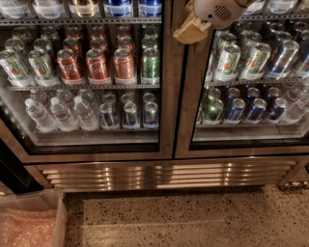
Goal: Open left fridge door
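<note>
The left fridge door (166, 96) is a glass pane in a brushed steel frame. It stands closed, flush with the right door. Red cola cans (96, 65) and clear water bottles (58, 113) show through it. My gripper (193, 26) is at the top of the view, in front of the steel posts where the two doors meet. Its white housing (222, 12) and a tan finger pad (189, 33) show. The rest of the arm is out of view.
The right glass door (186, 96) shows green-white cans (227, 62) and blue cans (256, 108). A steel vent grille (164, 174) runs below both doors. The speckled floor (183, 217) lies in front. A clear plastic bin (29, 219) sits at the bottom left.
</note>
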`<state>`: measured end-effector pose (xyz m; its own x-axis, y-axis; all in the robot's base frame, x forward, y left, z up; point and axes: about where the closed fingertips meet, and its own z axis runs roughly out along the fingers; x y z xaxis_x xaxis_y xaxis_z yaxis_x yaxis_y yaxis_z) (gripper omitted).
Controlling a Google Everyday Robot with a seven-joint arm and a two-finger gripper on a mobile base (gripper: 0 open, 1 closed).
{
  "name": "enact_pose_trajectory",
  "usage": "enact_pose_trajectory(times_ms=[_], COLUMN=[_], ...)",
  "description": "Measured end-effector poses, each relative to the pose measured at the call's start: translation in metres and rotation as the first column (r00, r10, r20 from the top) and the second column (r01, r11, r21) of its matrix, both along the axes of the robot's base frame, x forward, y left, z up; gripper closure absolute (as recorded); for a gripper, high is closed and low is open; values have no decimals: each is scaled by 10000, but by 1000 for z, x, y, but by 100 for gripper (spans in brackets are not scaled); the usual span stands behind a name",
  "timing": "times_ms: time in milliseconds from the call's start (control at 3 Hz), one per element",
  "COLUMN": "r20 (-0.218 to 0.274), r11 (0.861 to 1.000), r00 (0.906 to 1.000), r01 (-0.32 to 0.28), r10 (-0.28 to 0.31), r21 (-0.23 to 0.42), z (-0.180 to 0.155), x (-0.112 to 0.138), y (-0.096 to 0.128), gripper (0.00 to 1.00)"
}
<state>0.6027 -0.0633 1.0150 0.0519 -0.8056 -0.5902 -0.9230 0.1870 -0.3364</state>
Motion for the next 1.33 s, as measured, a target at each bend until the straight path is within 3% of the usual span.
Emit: enact_pose_trajectory(times_ms=[1333], r20=[-21], r11=[10000], r00=[10000], r01=[15], r10=[-15], r21=[64], z=[8], x=[0], y=[-5], gripper=[100])
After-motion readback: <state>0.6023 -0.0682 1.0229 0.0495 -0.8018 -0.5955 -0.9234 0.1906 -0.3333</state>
